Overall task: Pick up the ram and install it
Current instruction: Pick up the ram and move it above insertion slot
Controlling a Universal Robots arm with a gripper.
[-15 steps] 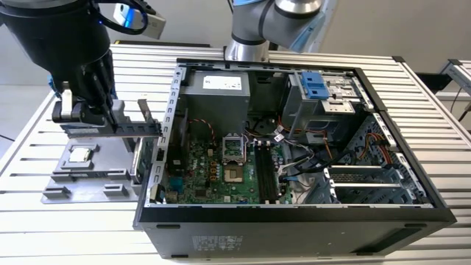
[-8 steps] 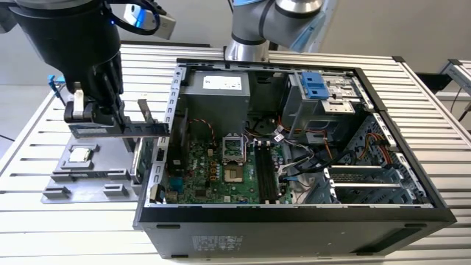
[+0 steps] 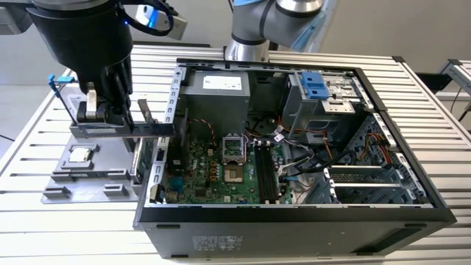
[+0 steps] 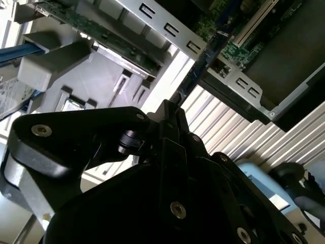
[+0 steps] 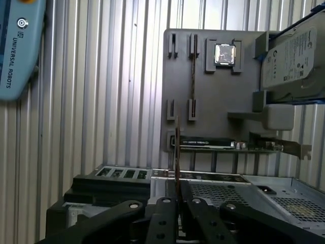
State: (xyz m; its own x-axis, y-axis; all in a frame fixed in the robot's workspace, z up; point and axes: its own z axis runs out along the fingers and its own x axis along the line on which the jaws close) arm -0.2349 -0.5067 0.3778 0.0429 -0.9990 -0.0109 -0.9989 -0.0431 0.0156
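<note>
**Black gripper (image 5: 177, 198) pinching the ram (image 5: 177, 147)**

You've got the fingers (image 5: 162, 218) pressed together around the middle of the ram. In the first wrist view the stick runs out edge-on from between them. In the exterior view it's at the left, held above the grey tray (image 3: 55, 193) and just beside the left wall of the open computer case (image 3: 294, 218). It's outside the case.

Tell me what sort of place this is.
Likely a robotics lab bench for computer assembly: an open black computer case sits on a ribbed aluminium table, beside a grey parts tray, while the black pincer grips a thin dark memory stick.
</note>
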